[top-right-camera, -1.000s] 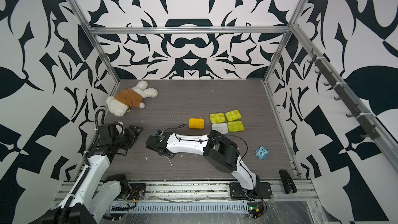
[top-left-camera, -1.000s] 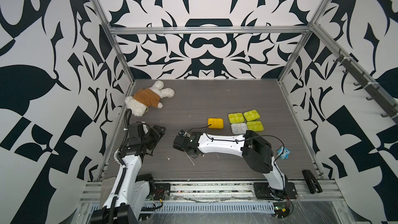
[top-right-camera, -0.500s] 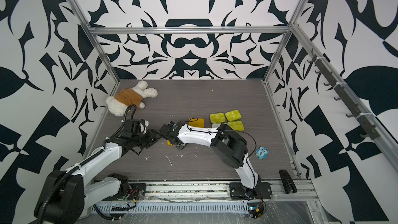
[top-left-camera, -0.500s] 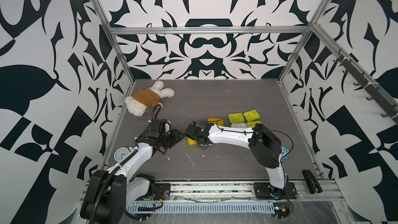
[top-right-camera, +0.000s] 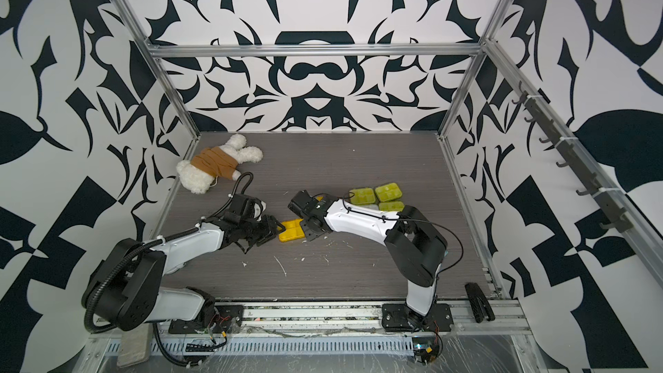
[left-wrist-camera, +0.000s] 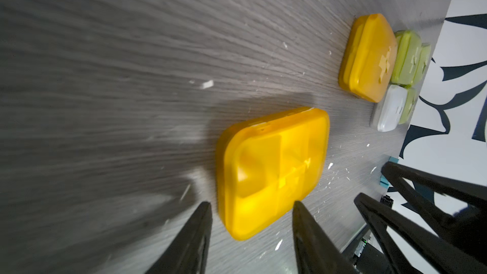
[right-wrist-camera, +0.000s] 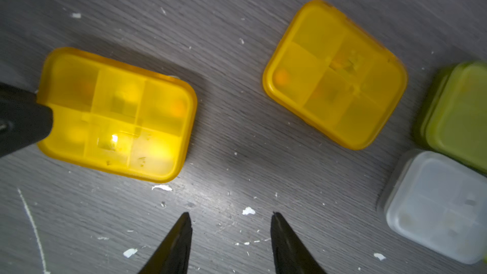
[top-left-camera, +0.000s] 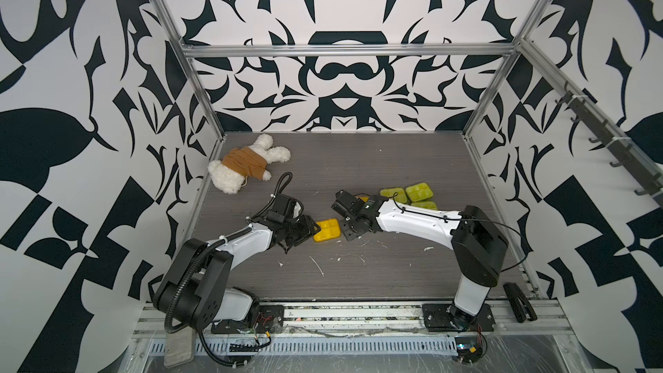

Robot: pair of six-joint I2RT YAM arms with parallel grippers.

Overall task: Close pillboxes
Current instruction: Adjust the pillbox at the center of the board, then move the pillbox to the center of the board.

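- Table [top-left-camera: 358, 166] — grey wood-grain, carrying everything below.
- Left arm [top-left-camera: 244, 245] and right arm [top-left-camera: 412, 220] both reach low towards mid-table, wrists facing each other.
- Plush toy [top-left-camera: 247, 163] in a brown top lies in the far left corner, well apart from the rest.
- Left gripper [left-wrist-camera: 251, 202]: jaws parted, straddling one end of the near amber pillbox [top-left-camera: 325, 230]. One finger is over the lid and the other is beside the case above the table. Clamped on nothing visible; whether the finger touches the lid, cannot tell.
- Right gripper [right-wrist-camera: 230, 214]: jaws parted over bare table, nothing between them, just beside that same box.
- Near amber pillbox: flat on the table between the two grippers, lid down.
- Far amber pillbox [right-wrist-camera: 334, 75]: lid down, mostly hidden under the right wrist in both top views.
- Yellow-green pillboxes [top-left-camera: 418, 191] — three, clustered to the right just beyond it.
- Clear pillbox [right-wrist-camera: 434, 206]: lid down, touching that cluster.
- White flecks [right-wrist-camera: 249, 210] are scattered on the wood around the right gripper.
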